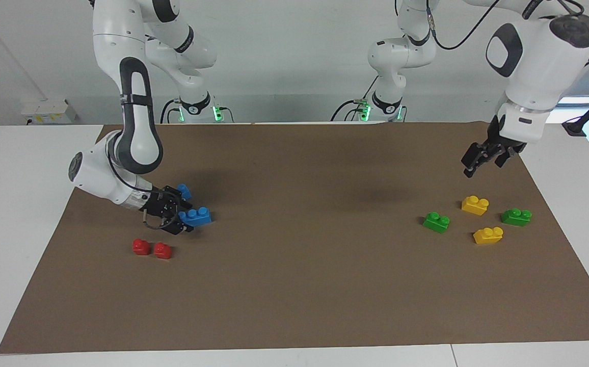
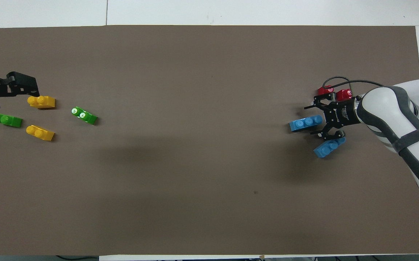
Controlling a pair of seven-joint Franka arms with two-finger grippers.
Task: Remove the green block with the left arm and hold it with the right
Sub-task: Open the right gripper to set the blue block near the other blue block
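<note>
Facing view, bright green block (image 1: 436, 222), two studs, lying free on mat (image 1: 299, 285)

A mat (image 1: 294, 285) covers the bench (image 1: 19, 204). At the left arm's end lie four bricks: the inner brick (image 1: 436, 222) toward the middle, the outer brick (image 1: 516, 216) toward the edge, and between them the near brick (image 1: 475, 204) and the far brick (image 1: 487, 235). The left end effector (image 1: 483, 160) hangs over the mat. The right end effector (image 1: 180, 216) sits beside two long bricks (image 1: 196, 216) (image 1: 184, 191).

Bright, even light; soft shadows on the mat (image 1: 294, 285).
</note>
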